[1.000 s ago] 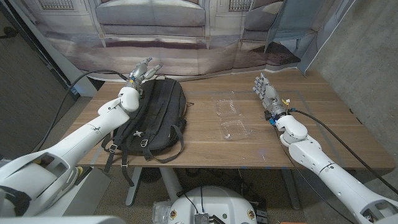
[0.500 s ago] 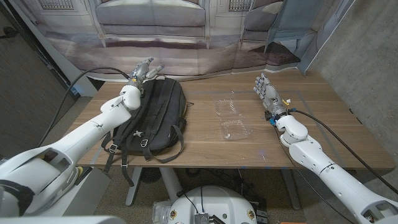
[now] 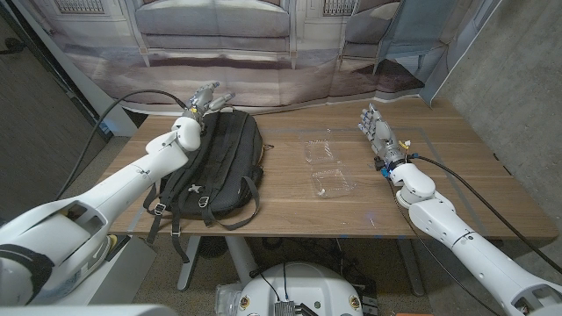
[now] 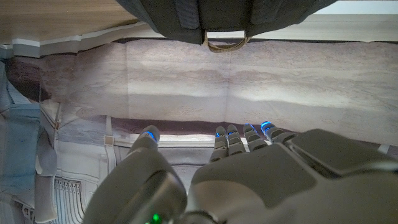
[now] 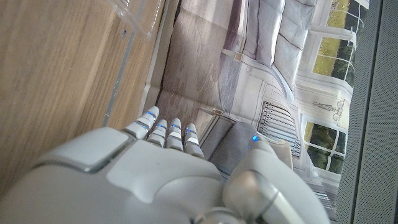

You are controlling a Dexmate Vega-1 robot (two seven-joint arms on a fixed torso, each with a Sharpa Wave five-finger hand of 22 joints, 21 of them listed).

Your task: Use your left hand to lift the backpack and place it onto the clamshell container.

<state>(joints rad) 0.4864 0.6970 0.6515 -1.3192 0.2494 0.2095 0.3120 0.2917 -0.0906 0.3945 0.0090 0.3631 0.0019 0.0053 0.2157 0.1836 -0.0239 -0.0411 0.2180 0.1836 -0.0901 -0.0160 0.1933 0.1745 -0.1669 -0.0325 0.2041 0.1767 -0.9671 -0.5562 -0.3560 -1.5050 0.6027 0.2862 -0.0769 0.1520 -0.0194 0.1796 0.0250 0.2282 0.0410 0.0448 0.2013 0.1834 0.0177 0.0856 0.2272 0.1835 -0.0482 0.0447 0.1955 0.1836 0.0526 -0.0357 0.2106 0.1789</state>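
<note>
Left hand (image 3: 204,99): empty, fingers spread, at backpack's (image 3: 213,162) far end.
Right hand (image 3: 376,130): empty, fingers apart.
Risk: backpack may sag and shove the light clamshell container (image 3: 325,167).

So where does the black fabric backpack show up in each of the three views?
Head view: the black fabric backpack lies on the left half of the wooden table, the left hand at its far end.
Left wrist view: its top edge and loop handle hang along the picture's upper edge.
Right wrist view: not in it.
Shared landmark: the printed backdrop behind the table, in all three views.
</note>
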